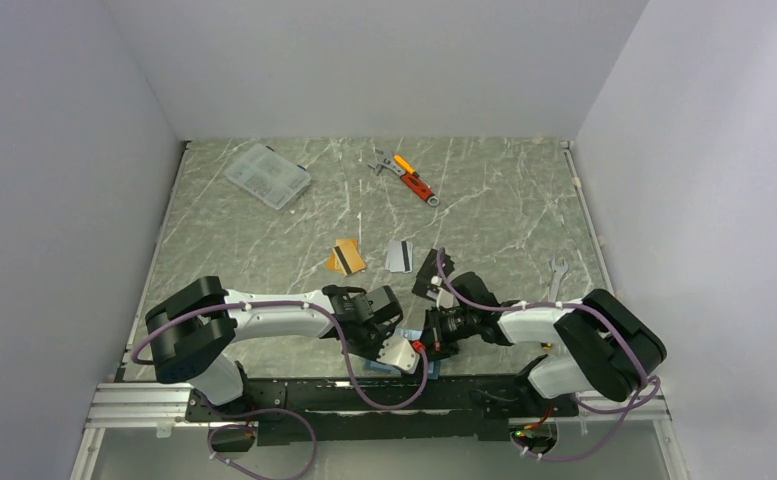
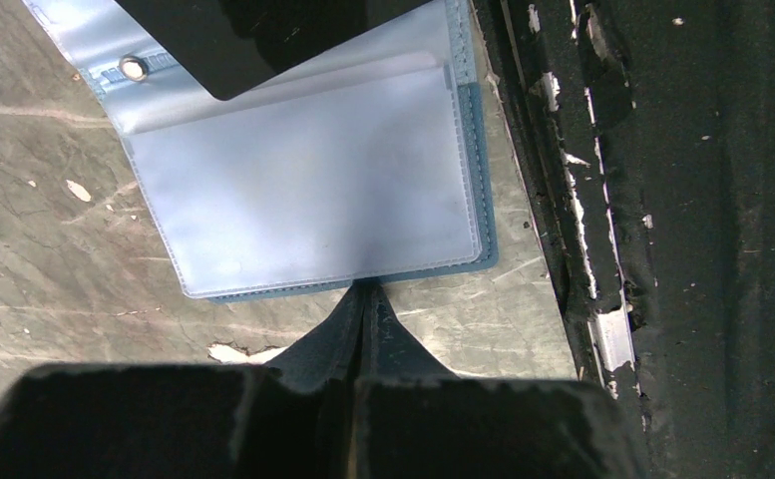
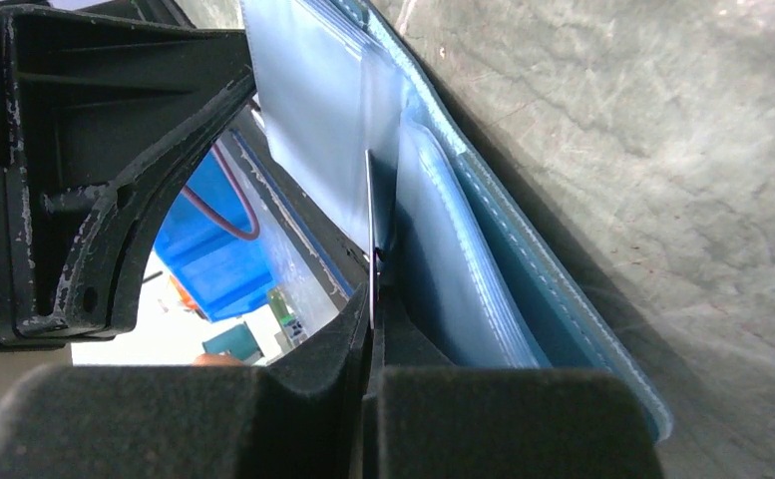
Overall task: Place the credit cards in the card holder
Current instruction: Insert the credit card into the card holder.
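The teal-blue card holder (image 2: 313,190) lies open at the table's near edge, its clear sleeves facing up; it also shows in the right wrist view (image 3: 503,289) and only a blue bit of it in the top view (image 1: 404,366). My left gripper (image 2: 366,294) is shut on the holder's left edge. My right gripper (image 3: 373,299) is shut on a thin card (image 3: 371,220) seen edge-on, standing between the holder's sleeves. In the left wrist view that card (image 2: 263,35) looks dark and lies over the holder's far part. An orange-gold card (image 1: 346,257) and a silver-grey card (image 1: 398,255) lie mid-table.
A clear plastic organiser box (image 1: 268,175) and an orange-handled tool (image 1: 409,178) lie at the back. A small wrench (image 1: 556,275) lies by the right arm. The black base rail (image 2: 662,200) runs right beside the holder. Walls stand on three sides.
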